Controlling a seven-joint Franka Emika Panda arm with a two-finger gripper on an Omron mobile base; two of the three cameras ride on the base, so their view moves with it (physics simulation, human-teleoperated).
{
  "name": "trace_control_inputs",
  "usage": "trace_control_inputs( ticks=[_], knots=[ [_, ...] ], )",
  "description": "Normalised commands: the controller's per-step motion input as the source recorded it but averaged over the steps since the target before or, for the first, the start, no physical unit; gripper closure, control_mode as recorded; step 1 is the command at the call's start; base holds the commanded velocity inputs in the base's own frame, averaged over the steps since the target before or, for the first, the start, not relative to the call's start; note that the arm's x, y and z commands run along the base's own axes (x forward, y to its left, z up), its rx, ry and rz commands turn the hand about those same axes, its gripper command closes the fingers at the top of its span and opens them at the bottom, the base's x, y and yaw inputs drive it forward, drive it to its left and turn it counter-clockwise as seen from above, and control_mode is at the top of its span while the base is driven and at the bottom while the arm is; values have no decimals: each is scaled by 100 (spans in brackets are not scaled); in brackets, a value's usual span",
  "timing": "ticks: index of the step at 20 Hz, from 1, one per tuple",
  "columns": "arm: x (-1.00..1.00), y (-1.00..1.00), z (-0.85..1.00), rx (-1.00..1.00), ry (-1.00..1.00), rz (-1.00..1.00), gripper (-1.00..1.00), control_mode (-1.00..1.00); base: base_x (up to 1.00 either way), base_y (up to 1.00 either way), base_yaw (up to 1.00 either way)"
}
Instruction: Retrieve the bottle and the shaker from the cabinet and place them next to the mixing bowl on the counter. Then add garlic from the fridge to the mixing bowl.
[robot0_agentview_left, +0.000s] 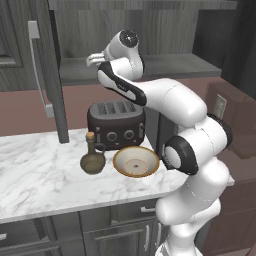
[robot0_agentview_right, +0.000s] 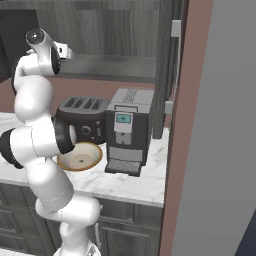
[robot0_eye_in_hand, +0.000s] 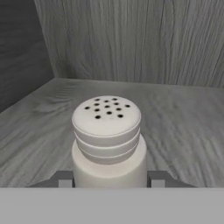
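Note:
A white shaker (robot0_eye_in_hand: 107, 131) with a perforated lid stands upright on the grey wooden cabinet shelf (robot0_eye_in_hand: 183, 118). My gripper (robot0_eye_in_hand: 109, 179) is around its body, both fingertips (robot0_eye_in_hand: 65, 179) pressed against its sides. From the base views the gripper (robot0_agentview_left: 92, 59) (robot0_agentview_right: 67, 52) reaches into the open upper cabinet. On the marble counter an olive-brown bottle (robot0_agentview_left: 92, 159) stands upright just left of the tan mixing bowl (robot0_agentview_left: 136, 161) (robot0_agentview_right: 80, 156). The garlic and the fridge interior are out of view.
A dark toaster (robot0_agentview_left: 116, 122) (robot0_agentview_right: 82, 117) sits behind the bowl, and a coffee machine (robot0_agentview_right: 127, 130) stands to its right. The open cabinet door (robot0_agentview_left: 47, 70) with its long handle hangs left of the arm. A tall grey panel (robot0_agentview_right: 220, 125) bounds the counter on the right.

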Motion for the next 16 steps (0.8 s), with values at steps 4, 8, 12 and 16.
trace_control_inputs(
  ticks=[4, 8, 12, 16],
  knots=[
    [-70, 0, 0, 0, -2, 0, 100, -100, 0, 0, 0],
    [-100, 0, 0, 3, -12, 0, 100, -100, 0, 0, 0],
    [-100, -5, -1, 5, -5, 0, 100, -100, 0, 0, 0],
    [-96, -18, -17, 2, 0, -1, 100, -100, 0, 0, 0]
  ],
)
